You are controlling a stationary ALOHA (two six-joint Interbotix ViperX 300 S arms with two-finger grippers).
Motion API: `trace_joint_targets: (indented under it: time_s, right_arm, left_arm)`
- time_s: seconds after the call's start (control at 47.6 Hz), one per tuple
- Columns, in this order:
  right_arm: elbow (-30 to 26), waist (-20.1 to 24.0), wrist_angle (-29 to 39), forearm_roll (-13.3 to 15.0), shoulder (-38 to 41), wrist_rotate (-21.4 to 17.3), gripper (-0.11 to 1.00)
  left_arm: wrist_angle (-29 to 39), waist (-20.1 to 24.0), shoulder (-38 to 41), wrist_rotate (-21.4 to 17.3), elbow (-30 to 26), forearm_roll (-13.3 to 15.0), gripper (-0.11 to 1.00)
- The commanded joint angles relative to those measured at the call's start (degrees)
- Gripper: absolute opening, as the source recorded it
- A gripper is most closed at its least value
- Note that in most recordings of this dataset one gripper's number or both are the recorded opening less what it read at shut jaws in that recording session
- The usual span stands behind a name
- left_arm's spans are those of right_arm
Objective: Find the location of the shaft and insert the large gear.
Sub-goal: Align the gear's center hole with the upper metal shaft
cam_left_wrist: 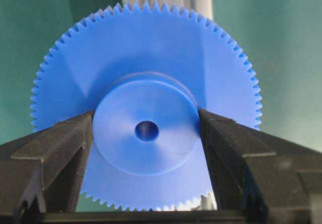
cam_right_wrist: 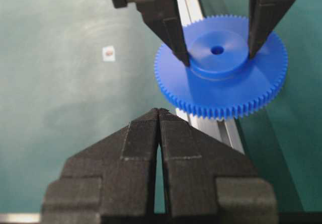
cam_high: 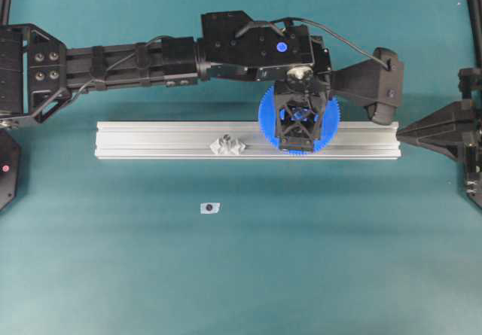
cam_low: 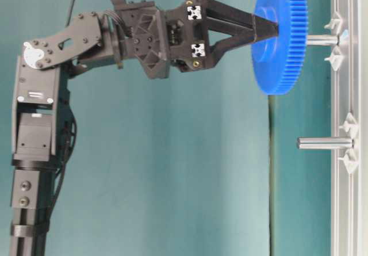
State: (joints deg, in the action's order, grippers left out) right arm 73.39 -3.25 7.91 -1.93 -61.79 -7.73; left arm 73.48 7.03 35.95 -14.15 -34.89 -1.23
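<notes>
left tool [cam_left_wrist: 147, 133] has the large gear [cam_left_wrist: 146, 103] pinched by its hub, hanging over the rail [cam_high: 151, 141] just off the shaft [cam_low: 322, 39] – right tool [cam_right_wrist: 159, 114] closed, parked off to the side

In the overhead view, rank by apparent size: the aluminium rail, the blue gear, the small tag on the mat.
1. Aluminium rail, longest.
2. Large gear, partly hidden under the left gripper.
3. Small tag, smallest.

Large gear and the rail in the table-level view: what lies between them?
Only a bare stretch of the shaft, running from the large gear to the rail; the table-level view shows it.
</notes>
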Motion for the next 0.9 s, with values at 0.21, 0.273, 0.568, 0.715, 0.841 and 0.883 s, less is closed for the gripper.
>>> trace_joint_targets:
  time_s: [0.21, 0.273, 0.568, 0.715, 0.841, 0.883]
  right_arm:
    - [-0.44, -0.09, -0.18, 0.09, 0.00, -0.53, 0.01]
    - [-0.44, -0.09, -0.18, 0.09, -0.09, -0.53, 0.01]
    - [-0.26, -0.09, -0.26, 0.00, -0.18, -0.53, 0.01]
    - [-0.26, -0.09, -0.26, 0.00, -0.18, -0.53, 0.01]
    - [-0.09, -0.09, -0.26, 0.00, -0.18, -0.53, 0.01]
    - [-0.09, -0.09, -0.26, 0.00, -0.18, -0.62, 0.01]
  left_arm:
    - [-2.90, -0.09, -2.72, 0.79, 3.69, 0.00, 0.70]
    - [-3.69, -0.09, -3.16, 1.05, 4.48, -0.09, 0.70]
    - [-4.04, -1.58, -3.96, 1.93, 5.54, -0.09, 0.70]
    - [-3.87, -2.81, -3.96, 2.11, 5.62, -0.09, 0.70]
    - [-3.60, -3.16, -4.13, 2.20, 5.62, -0.09, 0.70]
    - [-3.34, -3.08, -4.22, 2.20, 5.54, -0.09, 0.70]
